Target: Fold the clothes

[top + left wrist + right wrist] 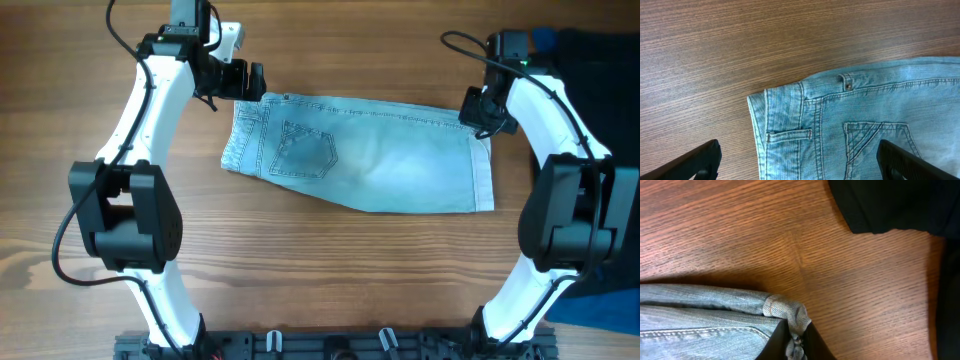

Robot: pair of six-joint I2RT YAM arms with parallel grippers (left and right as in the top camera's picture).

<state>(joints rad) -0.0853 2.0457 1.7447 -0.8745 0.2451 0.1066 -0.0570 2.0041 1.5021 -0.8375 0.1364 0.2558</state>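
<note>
Lying flat on the wood-grain table (330, 290), the shorts (380, 165) show one stitched pocket, so the leg-on-leg fold looks done and a crosswise fold is left. From the left wrist, the left gripper (799, 150) hangs spread wide over the faded, stitched waistband (782, 120), grasping nothing. From the right wrist, the right gripper (794, 337) pinches the bunched cuffed hem (782, 307), near a black garment (890, 202).

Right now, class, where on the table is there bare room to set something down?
Free: the table between the shorts and the robot's base; also the far strip beyond the shorts. Crowded: the right edge, under the black garment.
</note>
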